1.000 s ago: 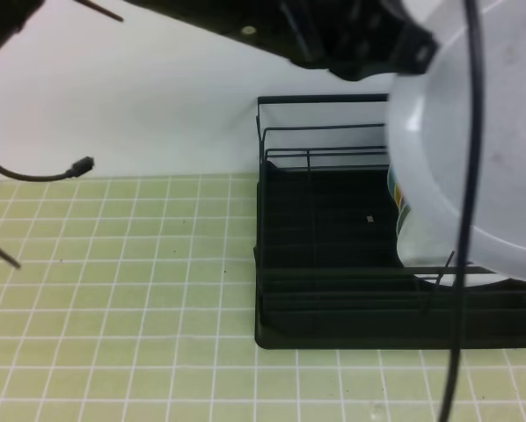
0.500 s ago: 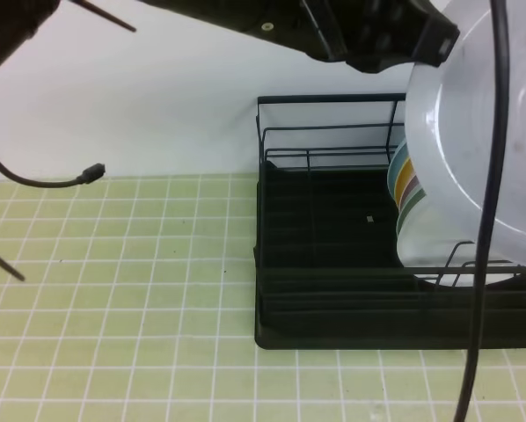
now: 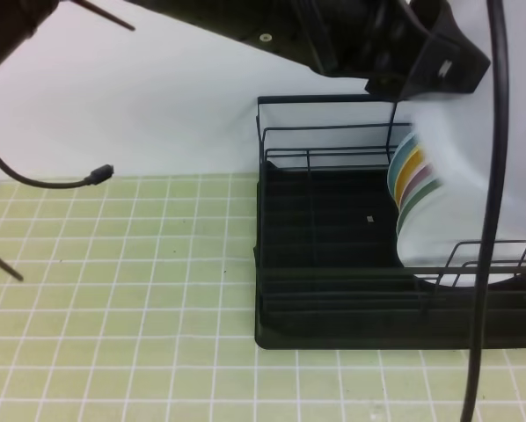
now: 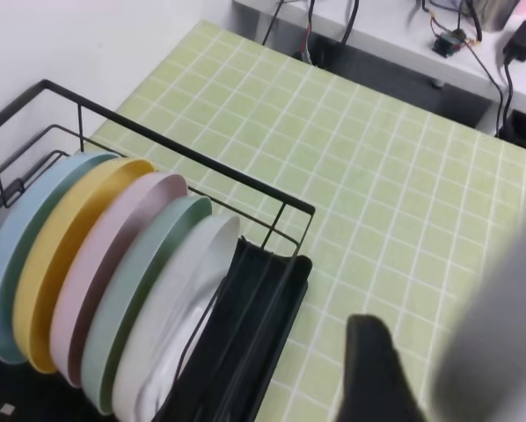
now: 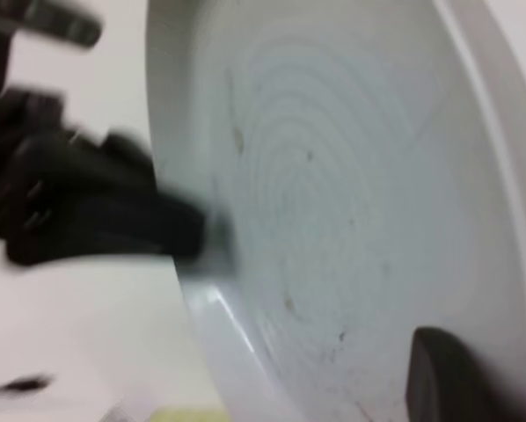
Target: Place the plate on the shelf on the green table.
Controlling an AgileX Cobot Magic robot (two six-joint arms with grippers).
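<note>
The pale grey-blue plate [image 3: 502, 163] hangs upright above the right end of the black wire shelf [image 3: 325, 264], which stands on the green table [image 3: 113, 290]. It fills the right wrist view [image 5: 333, 202], specks showing. My left gripper [image 3: 446, 66] reaches across from the upper left and is open at the plate's rim; it also shows in the right wrist view [image 5: 113, 215]. In the left wrist view one of its fingers [image 4: 373, 369] lies beside the blurred plate edge [image 4: 500, 334]. One finger of my right gripper [image 5: 439, 378] lies on the plate's face; the other is hidden.
Several coloured plates [image 4: 105, 290] stand upright in the shelf's right end [image 3: 412, 180]; its left half holds nothing. A loose cable with a plug [image 3: 98, 174] hangs at the left. A black cable [image 3: 485, 264] hangs down at the right. A grey bench with wires [image 4: 377, 35] lies beyond the tiles.
The left arm and the plate have moved right. The plate covers less of the shelf, so the coloured plates behind it now show.
</note>
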